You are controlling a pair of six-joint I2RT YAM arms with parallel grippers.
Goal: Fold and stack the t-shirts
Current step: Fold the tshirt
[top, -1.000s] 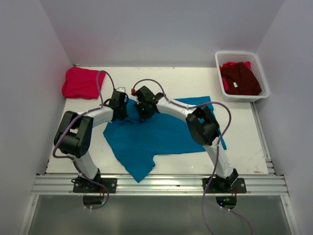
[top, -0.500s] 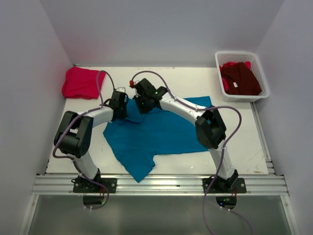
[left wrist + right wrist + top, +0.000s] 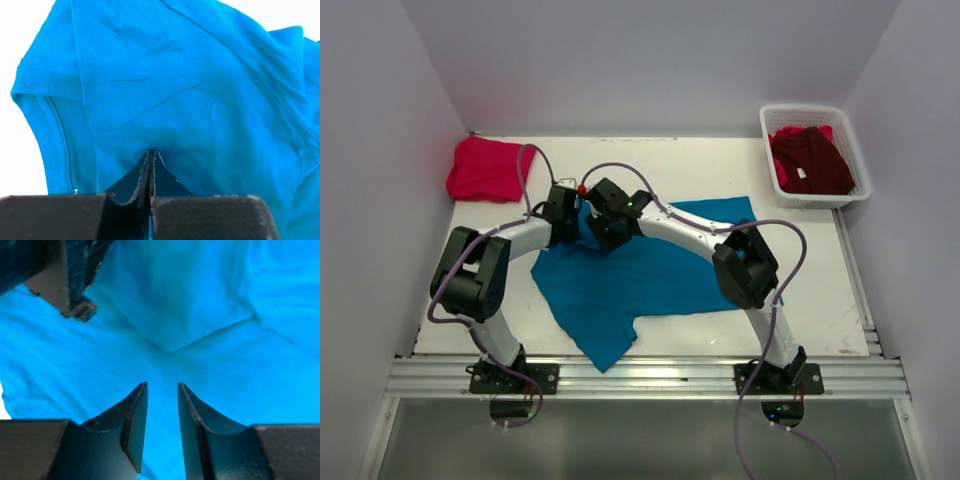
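So the left gripper (image 3: 151, 152) is clamped shut on a pinch of the teal-blue t-shirt (image 3: 650, 275) at its upper-left edge (it's spread mid-frame, long side running left-right), with the right gripper (image 3: 162, 387) just beside it, jaws part open right over the cloth, gripping nothing as far as I can see.

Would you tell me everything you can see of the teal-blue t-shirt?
The teal-blue t-shirt is soft, thin cloth with stitched sleeve hems, spread mostly flat but creased across the middle of the white table, one corner pointing toward the near edge. The left gripper is shut, pinching up a fold of it; the right gripper is over it beside the left, fingers parted, gripping nothing.
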